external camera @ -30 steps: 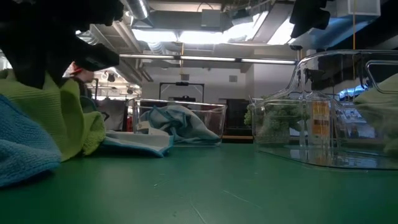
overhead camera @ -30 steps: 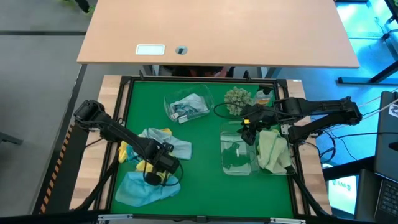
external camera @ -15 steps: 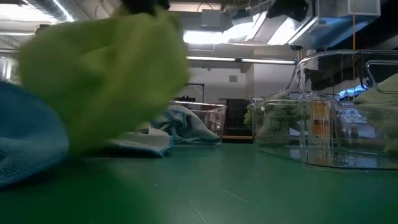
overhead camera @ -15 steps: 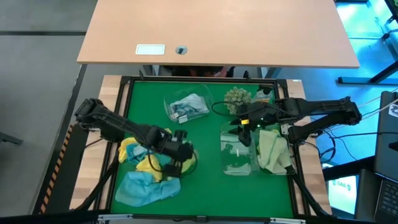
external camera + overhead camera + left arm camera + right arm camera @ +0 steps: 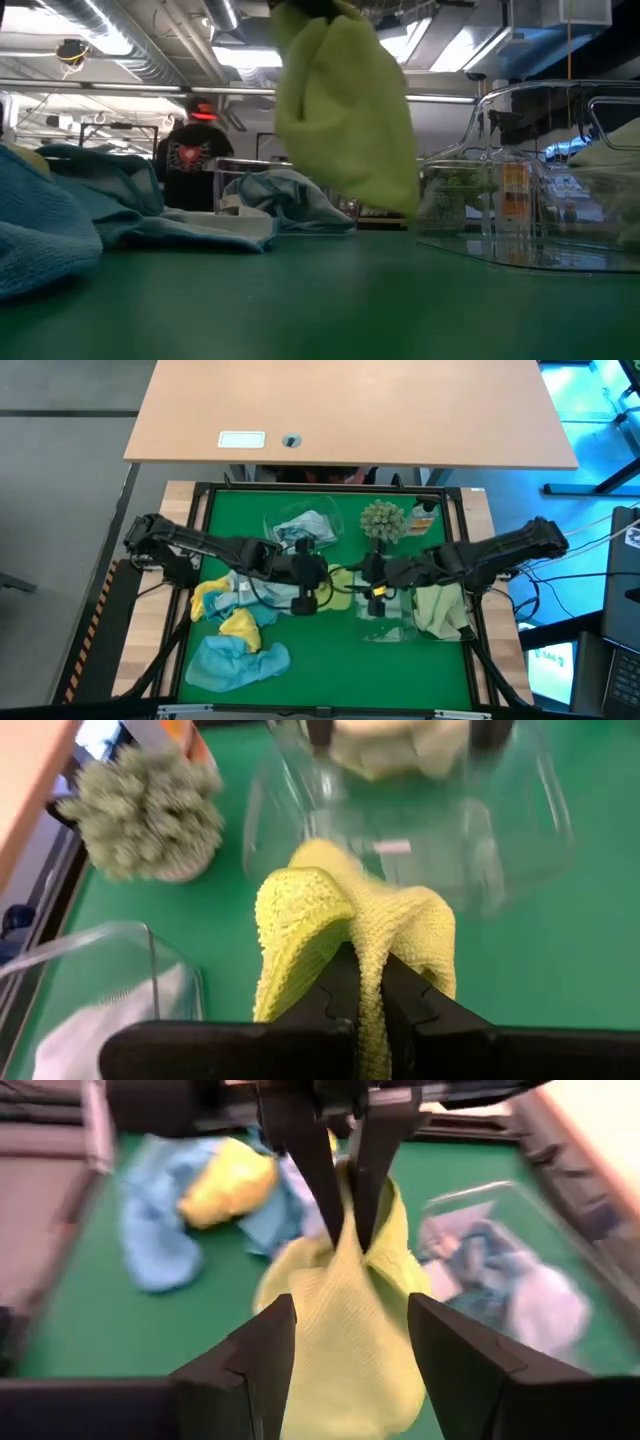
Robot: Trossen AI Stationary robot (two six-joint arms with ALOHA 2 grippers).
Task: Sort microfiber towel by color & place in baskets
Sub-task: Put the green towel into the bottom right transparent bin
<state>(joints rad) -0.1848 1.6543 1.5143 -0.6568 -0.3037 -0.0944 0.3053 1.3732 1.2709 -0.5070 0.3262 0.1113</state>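
Note:
A lime green towel (image 5: 342,576) hangs at the table's middle, shut in my left gripper (image 5: 318,575). My right gripper (image 5: 345,1370) is open, and its fingers stand just short of the hanging towel (image 5: 340,1330), to its right. Yellow (image 5: 240,625), light blue (image 5: 235,660) and pale blue (image 5: 245,588) towels lie heaped on the table's left. One of three clear baskets (image 5: 300,532) at the far middle holds pale grey-blue towels. An empty one (image 5: 385,615) sits right of centre. The rightmost one (image 5: 445,625) holds lime green towels (image 5: 438,605). My left gripper pinches a bunched fold of the lime green towel (image 5: 365,945) between its two fingers, slanting down from the table's left. The towel is lifted clear of the table (image 5: 345,110) and hangs slack below the fingers. My right gripper: its open fingers (image 5: 262,1355) do not touch the towel.
A spiky grey-green ball (image 5: 381,518) and an orange-labelled bottle (image 5: 425,515) stand at the far right, behind the baskets. A black frame (image 5: 205,495) rims the green mat. A person in a red cap (image 5: 195,150) stands in the room beyond.
My left gripper lifted the lime green towel off the heap at the table's left and carried it right to the middle, where it hangs clear. My right gripper moved left from above the right baskets towards the towel.

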